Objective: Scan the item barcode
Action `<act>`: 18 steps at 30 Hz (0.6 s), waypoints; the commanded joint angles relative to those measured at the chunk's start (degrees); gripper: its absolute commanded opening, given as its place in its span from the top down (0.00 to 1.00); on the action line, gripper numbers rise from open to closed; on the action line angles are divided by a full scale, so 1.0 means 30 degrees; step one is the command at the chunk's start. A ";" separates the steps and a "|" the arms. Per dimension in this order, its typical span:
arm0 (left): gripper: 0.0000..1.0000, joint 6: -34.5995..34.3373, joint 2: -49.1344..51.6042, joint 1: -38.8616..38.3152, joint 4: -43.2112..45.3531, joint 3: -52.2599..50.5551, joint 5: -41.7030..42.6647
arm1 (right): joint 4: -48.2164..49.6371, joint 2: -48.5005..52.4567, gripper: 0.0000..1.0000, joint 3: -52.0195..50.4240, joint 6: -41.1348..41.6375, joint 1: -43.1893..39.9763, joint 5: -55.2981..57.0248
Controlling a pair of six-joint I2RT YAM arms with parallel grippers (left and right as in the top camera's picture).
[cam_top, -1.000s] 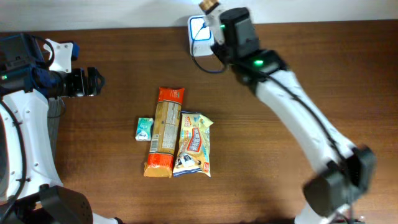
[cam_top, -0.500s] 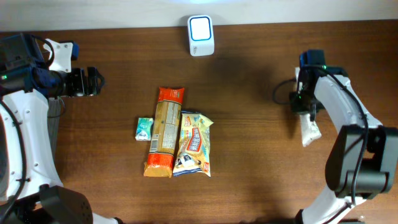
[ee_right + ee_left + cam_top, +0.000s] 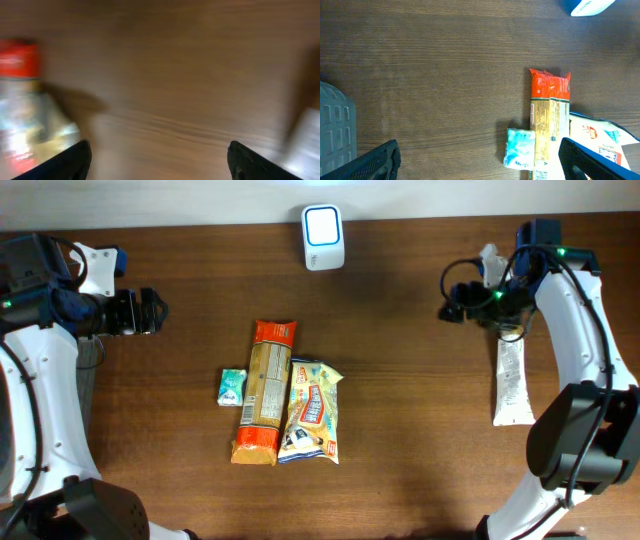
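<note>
Fingers of the right gripper [image 3: 452, 302] stand wide apart in its wrist view, one dark tip in each lower corner with only blurred tabletop between them, so we read it as open and holding nothing. From overhead we see it at the far right of the table [image 3: 420, 440], pointing left. The white packet [image 3: 509, 381] lies flat on the wood, lengthwise from far to near. It sits to the right of the gripper and nearer than it, partly under the arm's wrist, apart from the fingertips. The scanner [image 3: 323, 238] stands at the far edge near the middle, well apart from both the packet and the gripper.

The left gripper [image 3: 153, 312] hangs over the far left of the table, and its own camera shows the fingers spread wide with nothing between them. In the middle of the table lie three more items side by side: a small teal packet [image 3: 232, 387] on the left, a long orange packet [image 3: 265, 392] touching it, and a blue and white snack bag [image 3: 313, 412] against the orange packet's right side.

The right wrist picture is too blurred for us to name what it shows at its edges.
</note>
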 commanded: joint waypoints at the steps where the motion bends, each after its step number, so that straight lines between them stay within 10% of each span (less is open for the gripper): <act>1: 0.01 0.0364 -0.0073 0.0015 -0.0029 0.0109 0.0204 | -0.0270 -0.0087 0.17 -0.1166 0.0124 0.1865 -0.4524; 9: 0.01 0.0364 -0.0073 0.0015 -0.0029 0.0109 0.0204 | 0.2951 -0.0073 0.20 -0.5807 0.4524 0.9530 -0.2033; 18: 0.01 0.0364 -0.0073 0.0015 -0.0029 0.0109 0.0204 | 0.7577 0.0138 0.44 -0.6076 0.8262 1.1424 0.3366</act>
